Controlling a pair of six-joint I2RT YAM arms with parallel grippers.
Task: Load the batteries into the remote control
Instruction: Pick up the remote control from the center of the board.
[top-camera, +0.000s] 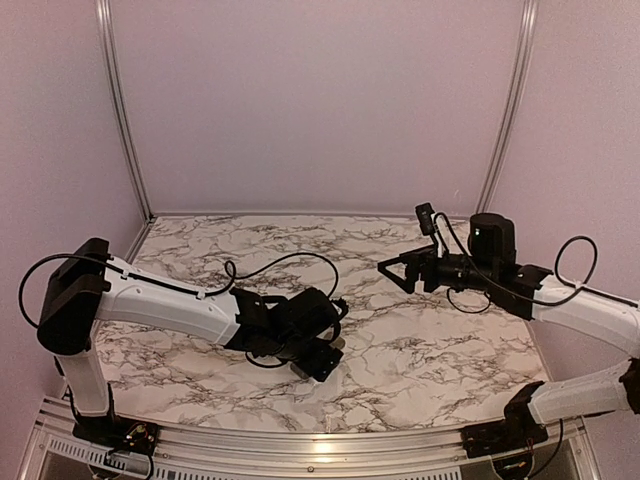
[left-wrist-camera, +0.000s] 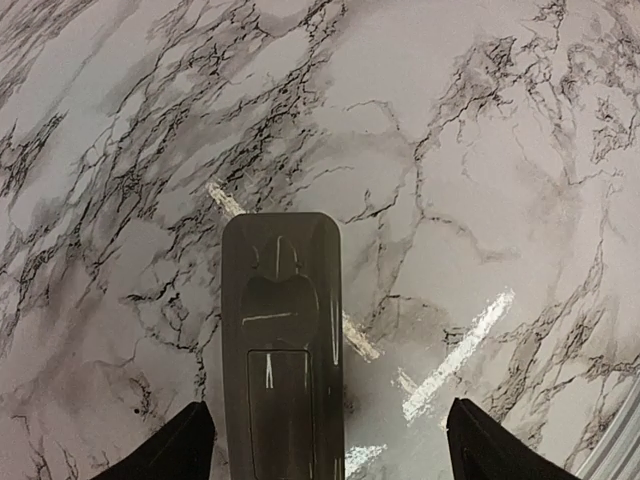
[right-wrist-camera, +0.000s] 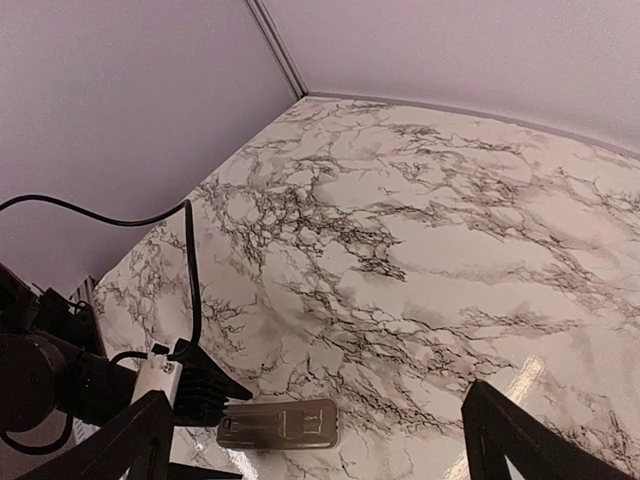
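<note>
The remote control (left-wrist-camera: 282, 340) lies back side up on the marble table, grey-beige, with a rectangular panel outlined on its back. My left gripper (left-wrist-camera: 335, 440) hangs over its near end, open. The remote lies between the fingers, close to the left one, and neither visibly presses on it. In the right wrist view the remote (right-wrist-camera: 280, 425) shows flat on the table beside the left arm's black tip (right-wrist-camera: 200, 385). My right gripper (top-camera: 395, 270) is lifted above the table at the right, open with nothing in it. The batteries are out of view.
The marble table (top-camera: 420, 350) is bounded by pale walls with metal corner rails (top-camera: 122, 110) at the back. A black cable (right-wrist-camera: 190, 270) loops off the left arm. The table's metal front edge (top-camera: 320, 440) runs between the arm bases.
</note>
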